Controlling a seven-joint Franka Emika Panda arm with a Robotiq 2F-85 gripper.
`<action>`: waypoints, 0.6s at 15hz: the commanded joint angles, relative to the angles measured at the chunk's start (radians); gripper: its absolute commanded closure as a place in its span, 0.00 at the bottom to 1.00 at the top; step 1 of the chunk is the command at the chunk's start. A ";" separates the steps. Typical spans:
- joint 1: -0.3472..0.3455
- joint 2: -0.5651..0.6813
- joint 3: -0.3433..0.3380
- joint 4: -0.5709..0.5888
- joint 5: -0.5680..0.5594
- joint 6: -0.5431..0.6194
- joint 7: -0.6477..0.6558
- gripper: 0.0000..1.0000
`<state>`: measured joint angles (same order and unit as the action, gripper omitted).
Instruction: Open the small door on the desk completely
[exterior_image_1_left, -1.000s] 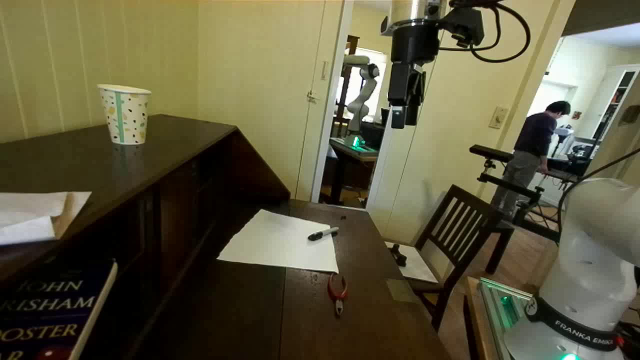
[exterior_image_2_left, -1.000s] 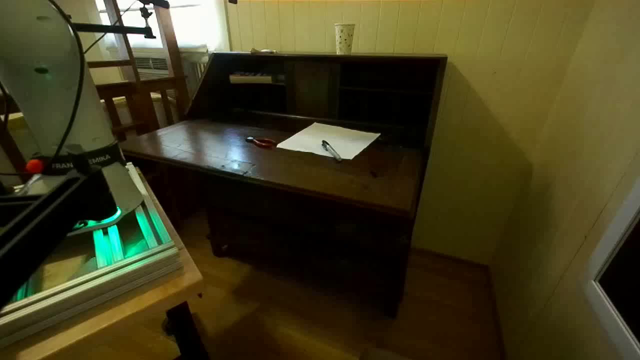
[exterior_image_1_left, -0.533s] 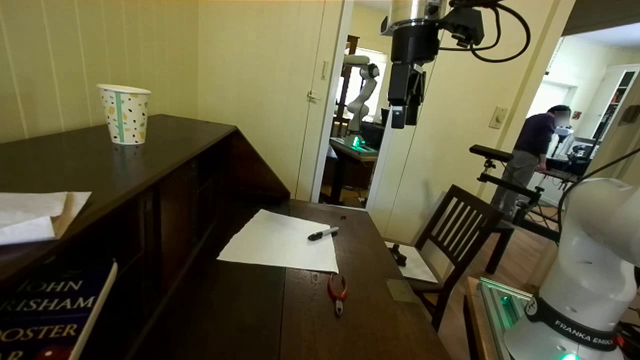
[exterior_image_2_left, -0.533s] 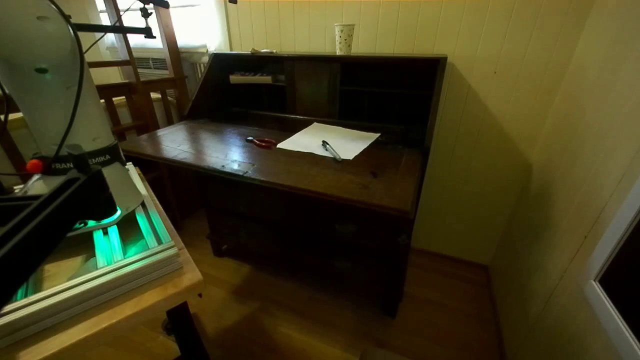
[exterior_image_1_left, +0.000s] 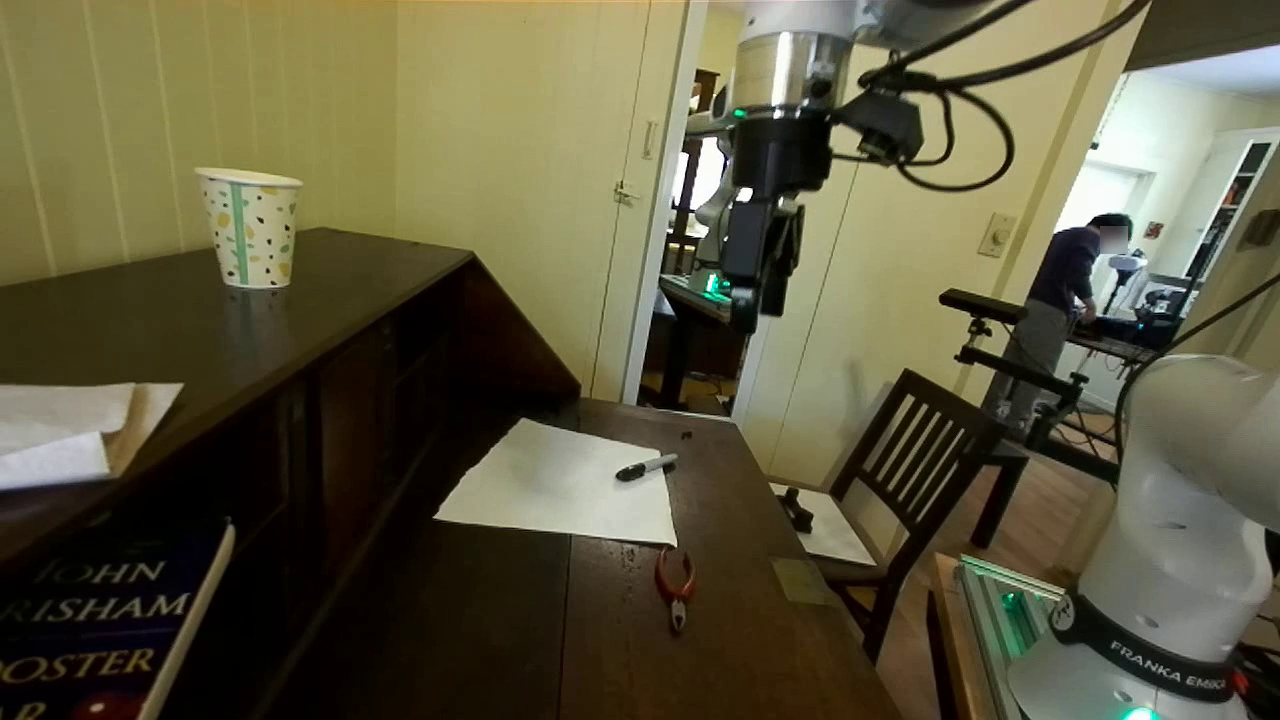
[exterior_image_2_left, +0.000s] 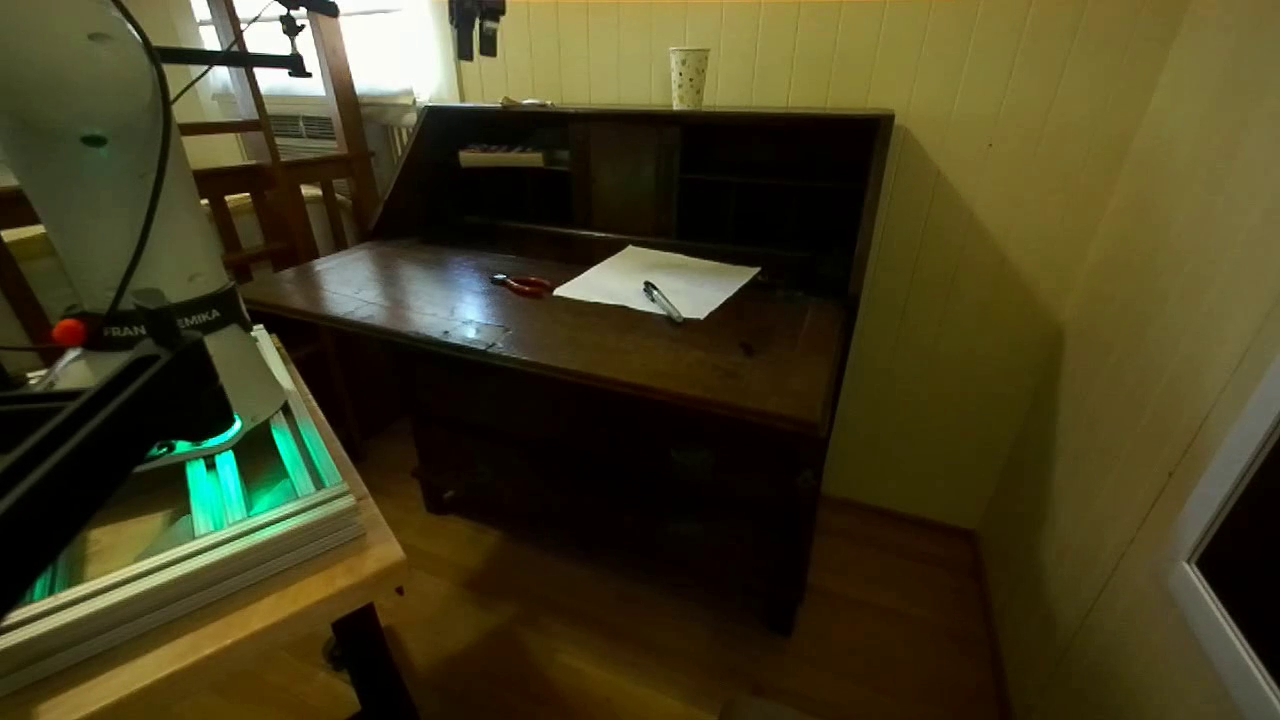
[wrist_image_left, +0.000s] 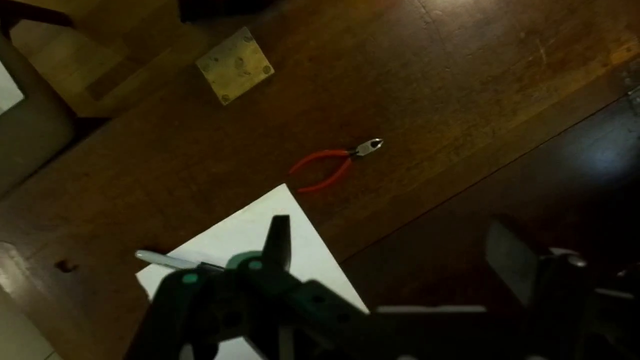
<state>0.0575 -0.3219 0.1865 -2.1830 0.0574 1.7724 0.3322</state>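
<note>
A pale wall is backing the table, the small door standing at the table's rear, seemingly closed. Fingers are hanging above the table, well parted, gripping nothing. The approach is likely pending, calling next for reaching the door's edge. A table compartment is holding a book.

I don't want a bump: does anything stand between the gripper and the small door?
Nothing visible does. The gripper hangs higher than the small door; the pliers and the paper with the marker across its edge lie flat on the desk below.
</note>
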 joint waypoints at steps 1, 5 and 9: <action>0.048 0.132 0.058 -0.067 0.019 0.273 0.097 0.19; 0.085 0.297 0.077 -0.078 0.001 0.634 0.173 0.56; 0.128 0.446 0.056 -0.051 -0.119 0.940 0.244 0.84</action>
<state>0.1498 0.0305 0.2654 -2.2734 0.0314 2.5684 0.4995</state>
